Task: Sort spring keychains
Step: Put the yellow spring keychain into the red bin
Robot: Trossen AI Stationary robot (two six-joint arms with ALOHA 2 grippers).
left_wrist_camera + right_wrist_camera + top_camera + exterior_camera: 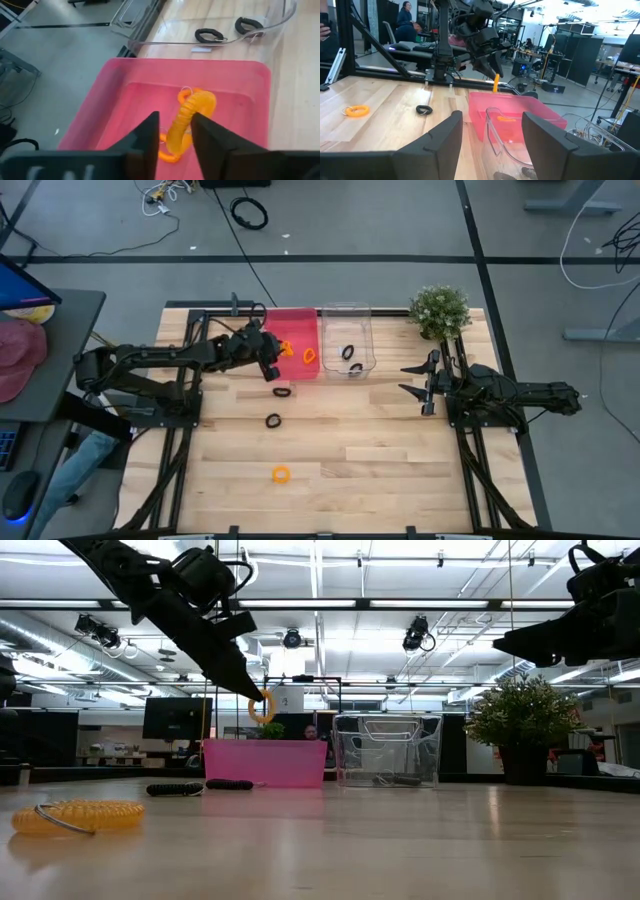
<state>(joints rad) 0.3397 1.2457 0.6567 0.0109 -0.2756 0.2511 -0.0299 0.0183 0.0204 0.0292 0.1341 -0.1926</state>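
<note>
1. Your left gripper [272, 370] hangs over the near edge of the pink bin [295, 320], at about 11 o'clock from the table's centre, its fingers [150, 135] clamped on an orange keychain [186, 120] that dangles above the bin's floor.
2. Two more orange keychains [309, 354] lie inside the pink bin; a fourth orange keychain [281, 474] sits alone on the table [400, 480] near 6 o'clock.
3. Just beside the pink bin at its 3 o'clock stands the clear bin [346, 310], holding two black keychains [348, 352].
4. Two loose black keychains are on the wood: one [282, 391] just below your left gripper, another [273, 420] nearer the centre.
5. Your right gripper [428, 383] waits at 3 o'clock, fingers spread wide, holding nothing.
6. A potted plant [440, 310] stands at 1 o'clock, right behind the right gripper.
7. A dark metal frame [215, 315] borders the pink bin's 9 o'clock side, under your left arm.
</note>
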